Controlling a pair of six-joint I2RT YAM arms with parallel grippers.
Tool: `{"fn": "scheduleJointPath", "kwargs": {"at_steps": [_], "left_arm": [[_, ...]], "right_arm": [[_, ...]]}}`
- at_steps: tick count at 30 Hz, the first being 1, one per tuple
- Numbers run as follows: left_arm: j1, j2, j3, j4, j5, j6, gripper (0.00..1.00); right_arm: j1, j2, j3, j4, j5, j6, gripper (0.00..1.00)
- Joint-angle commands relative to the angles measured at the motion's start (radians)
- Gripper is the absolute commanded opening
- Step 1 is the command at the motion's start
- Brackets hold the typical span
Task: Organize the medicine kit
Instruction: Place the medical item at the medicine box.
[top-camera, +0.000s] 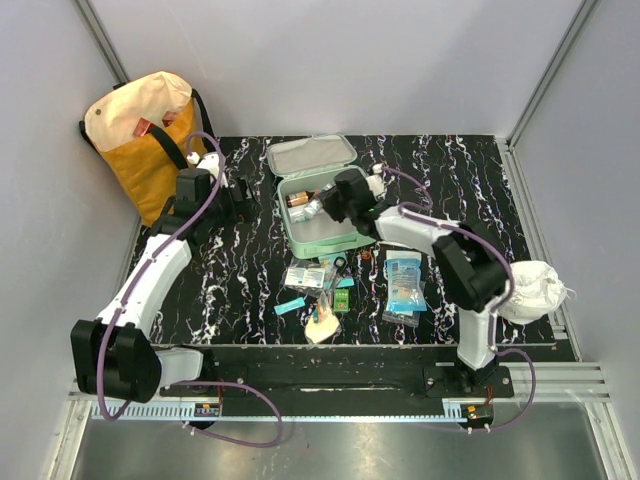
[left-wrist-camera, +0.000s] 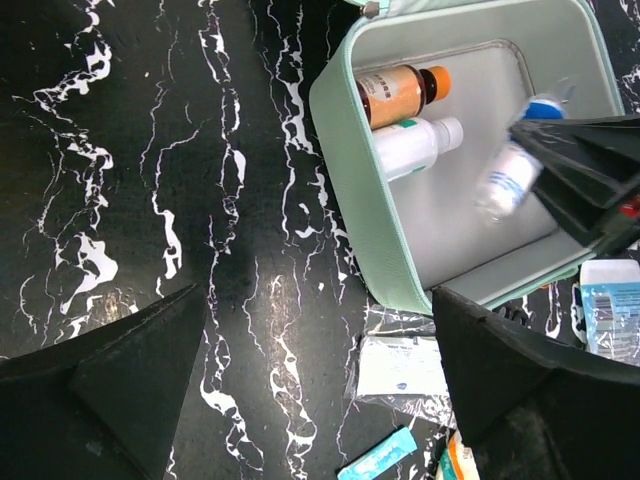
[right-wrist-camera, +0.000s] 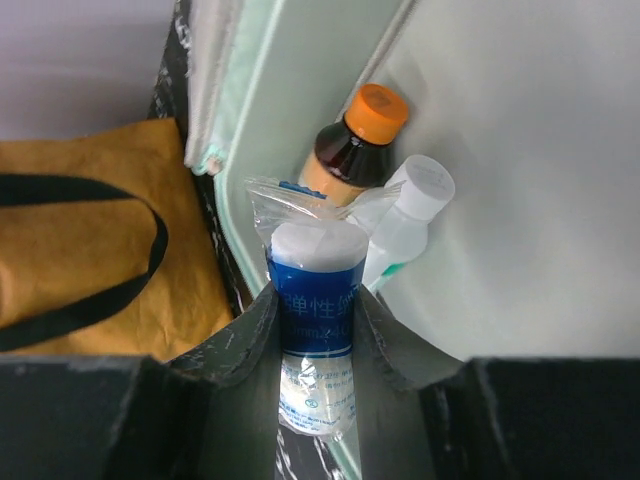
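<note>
The mint-green medicine kit (top-camera: 330, 236) lies open on the black marbled table, lid folded back. An amber bottle with an orange cap (right-wrist-camera: 355, 140) and a white bottle (right-wrist-camera: 410, 215) lie side by side against its left wall (left-wrist-camera: 345, 150). My right gripper (right-wrist-camera: 318, 330) is shut on a plastic-wrapped bandage roll with a blue label (right-wrist-camera: 318, 300), held just above the kit's pale lining (left-wrist-camera: 450, 230). My left gripper (left-wrist-camera: 320, 330) hangs open over bare table to the left of the kit, with nothing between its fingers.
A yellow-and-cream tote bag (top-camera: 145, 135) stands at the back left. Sachets (top-camera: 305, 275), a blue strip (top-camera: 290, 306) and a blue-and-white packet (top-camera: 404, 280) lie in front of the kit. A white bundle (top-camera: 535, 290) sits at the right edge.
</note>
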Motion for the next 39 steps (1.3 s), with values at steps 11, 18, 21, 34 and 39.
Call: {"fn": "scheduleJointPath", "kwargs": {"at_steps": [11, 18, 21, 34, 39], "left_arm": [[0.000, -0.059, -0.054, 0.045, -0.031, -0.024, 0.99], [0.000, -0.046, -0.051, 0.051, -0.024, -0.035, 0.99], [0.002, -0.042, -0.047, 0.051, -0.019, -0.037, 0.99], [0.000, -0.071, -0.039, 0.028, -0.066, -0.012, 0.99], [0.000, -0.083, -0.039, 0.023, -0.086, -0.005, 0.99]], "right_arm": [[0.121, 0.140, 0.187, -0.195, 0.284, 0.363, 0.25], [0.140, 0.144, 0.180, -0.284, 0.258, 0.461, 0.30], [0.141, 0.146, 0.175, -0.281, 0.258, 0.469, 0.31], [0.144, 0.138, 0.170, -0.126, 0.173, 0.354, 0.48], [0.143, 0.054, 0.115, -0.074, 0.137, 0.271, 0.58]]}}
